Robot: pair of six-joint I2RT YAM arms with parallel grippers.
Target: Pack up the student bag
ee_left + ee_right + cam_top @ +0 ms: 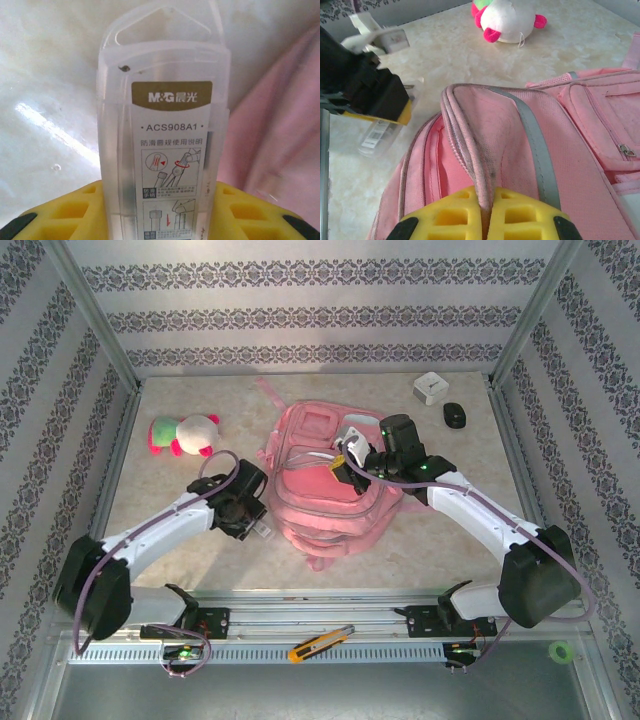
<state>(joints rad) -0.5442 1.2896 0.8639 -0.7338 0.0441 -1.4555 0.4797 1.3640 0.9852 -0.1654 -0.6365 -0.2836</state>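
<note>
Two tools engaged: right tool (482,212) pinches student bag (325,490) rim at centre of bench (150,480); left tool (160,215) pinches clear case (165,125) just beside bag. Risk: fabric slips from right tool, opening collapses, case jams on rim.

The clear plastic case (160,125) carries a brown label band (171,97) printed "M&G" plus two Chinese characters. Below it stands "ACS908A1", then a line of Chinese text.

One camera above and behind me overlooks the whole tabletop (230,400); both wrist cameras look close-up, sharing the student bag (510,130).
</note>
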